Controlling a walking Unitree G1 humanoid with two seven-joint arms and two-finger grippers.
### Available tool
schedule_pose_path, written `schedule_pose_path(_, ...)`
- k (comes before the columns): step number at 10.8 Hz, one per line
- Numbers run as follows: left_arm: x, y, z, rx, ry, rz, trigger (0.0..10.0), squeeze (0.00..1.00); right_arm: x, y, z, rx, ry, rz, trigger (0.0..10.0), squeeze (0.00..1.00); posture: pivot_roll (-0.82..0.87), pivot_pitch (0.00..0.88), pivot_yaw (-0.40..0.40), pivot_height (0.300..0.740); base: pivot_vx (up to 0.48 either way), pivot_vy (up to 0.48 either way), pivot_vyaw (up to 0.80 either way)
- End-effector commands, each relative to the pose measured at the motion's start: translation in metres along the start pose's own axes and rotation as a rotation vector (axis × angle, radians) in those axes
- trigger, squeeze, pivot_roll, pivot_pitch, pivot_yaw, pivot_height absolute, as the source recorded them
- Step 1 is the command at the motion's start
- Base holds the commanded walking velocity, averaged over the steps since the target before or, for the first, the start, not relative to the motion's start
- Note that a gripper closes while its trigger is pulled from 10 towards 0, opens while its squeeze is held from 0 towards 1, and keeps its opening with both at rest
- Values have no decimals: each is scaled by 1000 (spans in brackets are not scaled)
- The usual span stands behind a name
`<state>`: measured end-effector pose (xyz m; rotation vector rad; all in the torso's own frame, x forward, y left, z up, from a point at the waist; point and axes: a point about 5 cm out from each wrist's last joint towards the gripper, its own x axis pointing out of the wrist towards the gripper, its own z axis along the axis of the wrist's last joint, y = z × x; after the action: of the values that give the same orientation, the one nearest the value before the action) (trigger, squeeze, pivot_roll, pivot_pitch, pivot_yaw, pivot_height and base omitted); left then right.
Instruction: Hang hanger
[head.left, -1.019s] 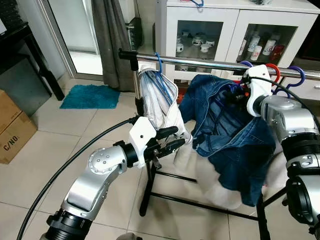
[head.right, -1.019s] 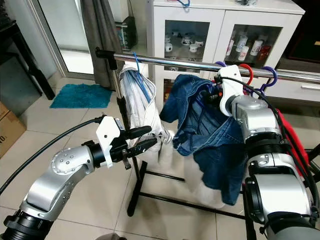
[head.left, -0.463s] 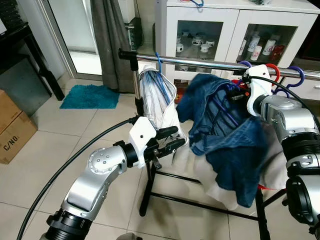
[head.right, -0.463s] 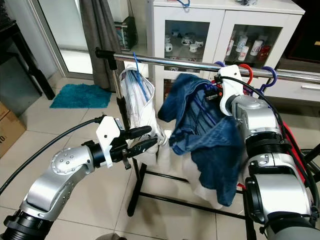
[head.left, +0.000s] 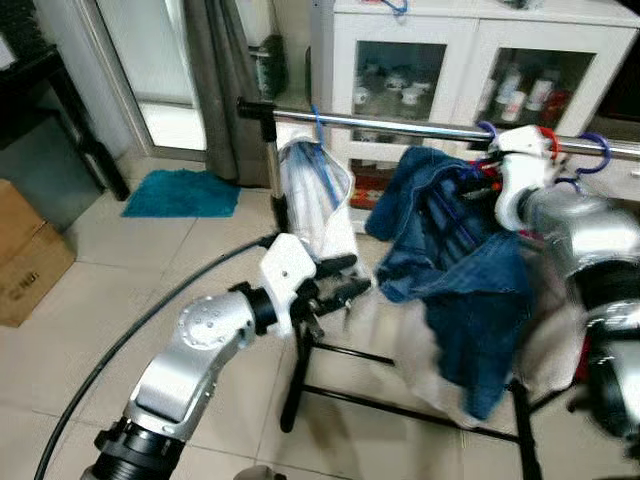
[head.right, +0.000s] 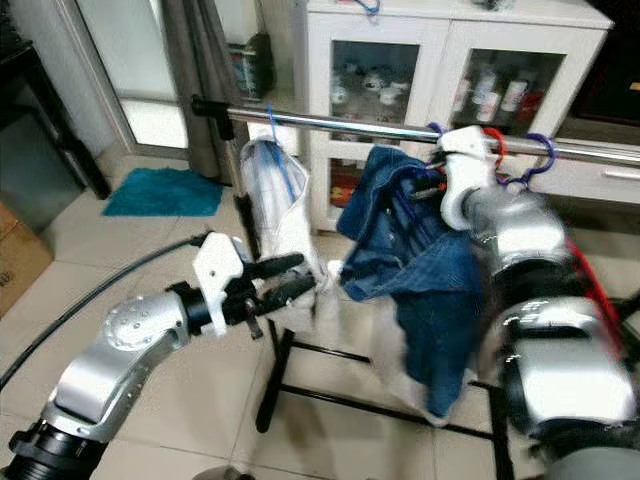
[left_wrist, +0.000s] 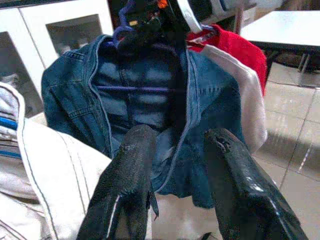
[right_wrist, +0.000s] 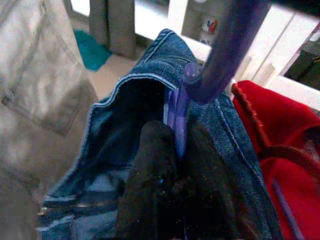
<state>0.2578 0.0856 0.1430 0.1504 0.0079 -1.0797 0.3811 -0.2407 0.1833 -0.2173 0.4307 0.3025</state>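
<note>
Two tools are at work along a chrome garment rail (head.left: 400, 124) that runs across in front of a white cabinet (head.left: 450, 60). The right tool (right_wrist: 172, 165) is raised just under the rail, its black fingers (right_wrist: 150, 165) pinched on the neck of a purple hanger (right_wrist: 200, 85) carrying a blue denim jacket (head.left: 460, 270); the jacket hangs between a white striped garment (head.left: 315, 195) on a blue hanger (head.left: 318, 125) toward the rail's left end and a red garment (right_wrist: 280, 145) at the right. Whether the purple hook sits over the rail cannot be told. Further hooks, red and purple, ride the rail beyond the wrist.

Lower and nearer, the left tool (head.left: 340, 280) points at the clothes with its fingers (left_wrist: 130, 170) parted, holding nothing, just beside the white garment's hem. Bare rail shows between the blue hanger and the jacket. Open tiled floor (head.left: 120, 300) lies to the left, with a teal mat (head.left: 180, 192) and a cardboard box (head.left: 30, 255).

Behind the cabinet's glass doors stand mugs (head.left: 400, 92) and bottles (head.left: 525, 92), blurred.
</note>
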Motion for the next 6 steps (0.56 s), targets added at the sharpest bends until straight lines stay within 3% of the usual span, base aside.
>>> schedule_pose_path(1, 0, 1, -2, 12, 20, -3, 10000, 0, 0, 2, 2, -13, 14, 21, 10000, 639, -91, 0, 57, 740, 0, 0, 0)
schedule_pose_path(2, -1, 0, -2, 11, 22, -2, 10000, 0, -2, 1, -2, -19, 43, 21, 10000, 1000, -88, 0, 53, 740, 0, 0, 0)
schedule_pose_path(4, -1, -1, -3, 5, 24, -11, 10000, 0, -5, -1, -8, -26, 80, 22, 10000, 1000, -90, 0, 54, 740, 0, 0, 0)
schedule_pose_path(6, 0, -1, -3, 6, 26, -19, 10000, 0, -6, -1, -9, 0, 68, 33, 10000, 0, -94, 0, 58, 740, 0, 0, 0)
